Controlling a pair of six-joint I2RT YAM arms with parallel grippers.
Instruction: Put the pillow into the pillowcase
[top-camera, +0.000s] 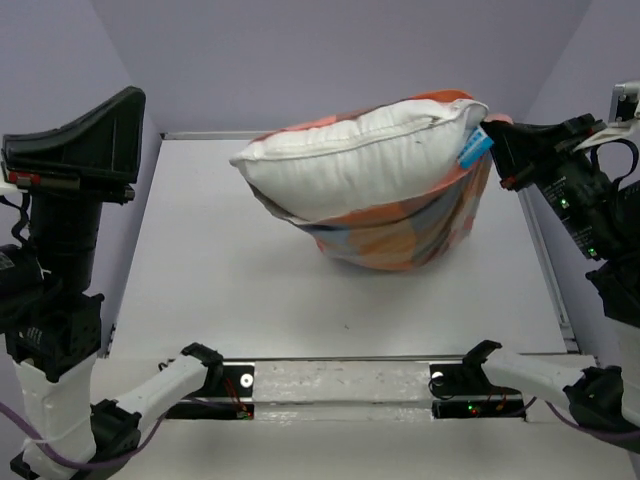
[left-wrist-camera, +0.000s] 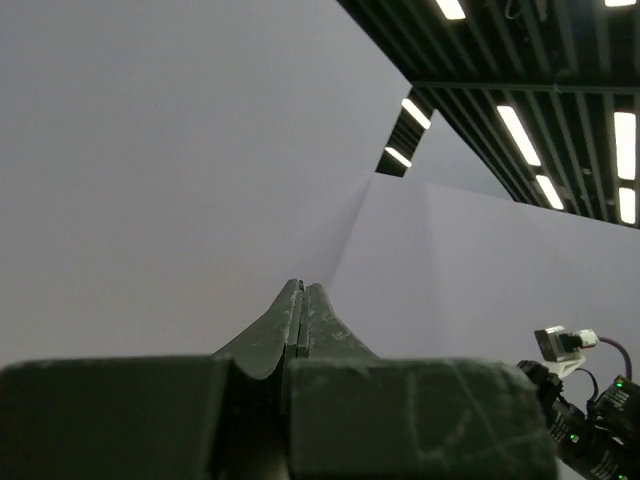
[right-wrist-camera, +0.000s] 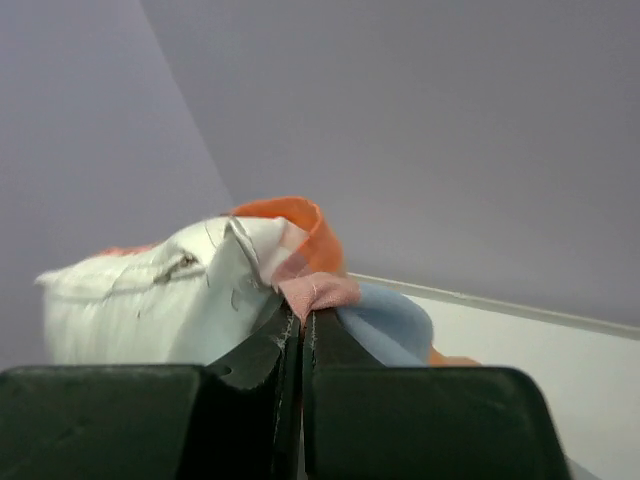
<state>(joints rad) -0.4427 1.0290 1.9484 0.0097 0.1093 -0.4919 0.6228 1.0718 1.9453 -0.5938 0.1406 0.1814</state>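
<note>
Judging by how things lie, the job is about half done. The pillow (top-camera: 350, 160) sits in the mouth of the pillowcase (top-camera: 400, 235), above the tabletop, near its far edge and toward its far right corner. Its lower part is inside the checked fabric, which sags beneath it like a sling. The upper long side, seam included, stands bare above the cloth rim, and the left end juts out uncovered. A blue tag (top-camera: 475, 148) shows at the right end.

Right end effector (right-wrist-camera: 302, 322): fingers pressed together on the pillowcase rim at the right end, with pink and blue cloth bunched at the tips. The pillow's corner lies just beside them. Whether any pillow is pinched too, I cannot tell. That end appears to be held up, and the sack's bottom seems to hang clear of the tabletop.

Left end effector (left-wrist-camera: 303, 292): fingers closed on nothing, raised by the left edge, well apart from the bundle.

Outstanding: the fabric must be drawn over the exposed side and left end, and the pillow seated fully.
</note>
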